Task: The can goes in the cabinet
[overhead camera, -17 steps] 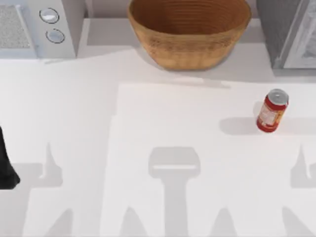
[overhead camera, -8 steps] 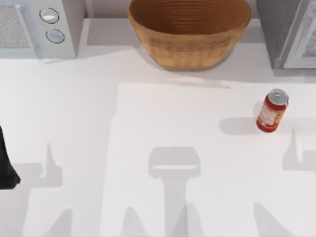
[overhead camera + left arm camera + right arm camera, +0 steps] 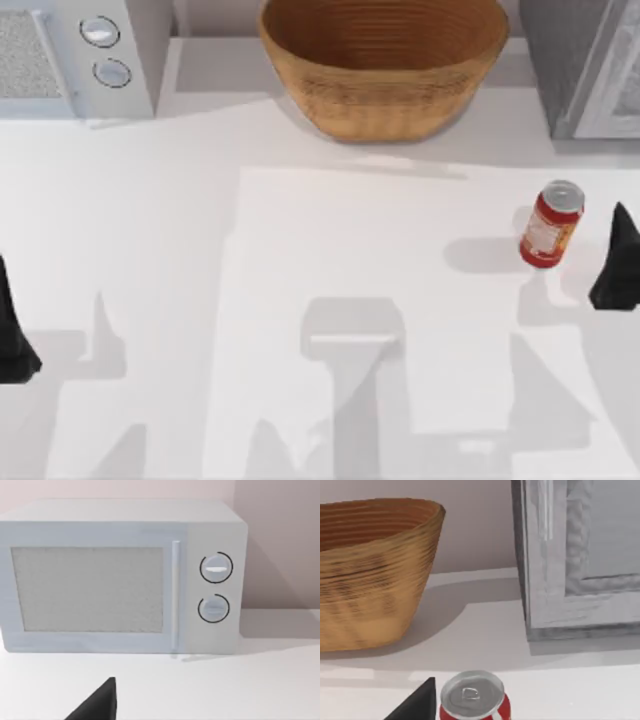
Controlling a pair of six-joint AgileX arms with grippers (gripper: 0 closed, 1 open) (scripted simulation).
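Observation:
The can (image 3: pixel 550 225) stands upright on the white table at the right, red with a silver top and an orange-yellow label. In the right wrist view the can (image 3: pixel 475 699) lies close below the camera. My right gripper (image 3: pixel 617 262) is a dark shape at the table's right edge, just right of the can and apart from it. The cabinet (image 3: pixel 575 60) is at the back right, grey and speckled, and its lighter framed door panel (image 3: pixel 600 545) looks closed. My left gripper (image 3: pixel 12 335) is parked at the left edge.
A woven brown basket (image 3: pixel 385 65) stands at the back centre, left of the cabinet. A white microwave (image 3: pixel 80 55) with two round knobs (image 3: pixel 215 587) occupies the back left. Arm shadows fall across the near part of the table.
My right gripper has come into the top view from the right edge and now sits beside the can. The can and my left arm have stayed put.

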